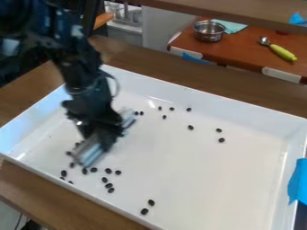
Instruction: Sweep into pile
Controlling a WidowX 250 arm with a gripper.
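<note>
The gripper (107,140) hangs low over the left part of the white tray (198,179), blurred, and is shut on a long grey sweeping tool (90,152). The tool lies diagonally, one end toward the tray's near left, the other sticking out behind the gripper to the right. Several small black beans (108,170) are scattered beside and in front of the tool's near end. Two more beans (151,202) lie by the near wall. Others (190,127) are spread across the back and the middle right. The gripper and tool may hide some beans.
Raised white walls enclose the tray, with blue tape (298,182) over its right edge. The tray stands on a brown wooden table (36,188). Beyond it, a reddish counter (240,51) holds a metal pot (208,31) and a scoop with a yellow-green handle (282,52).
</note>
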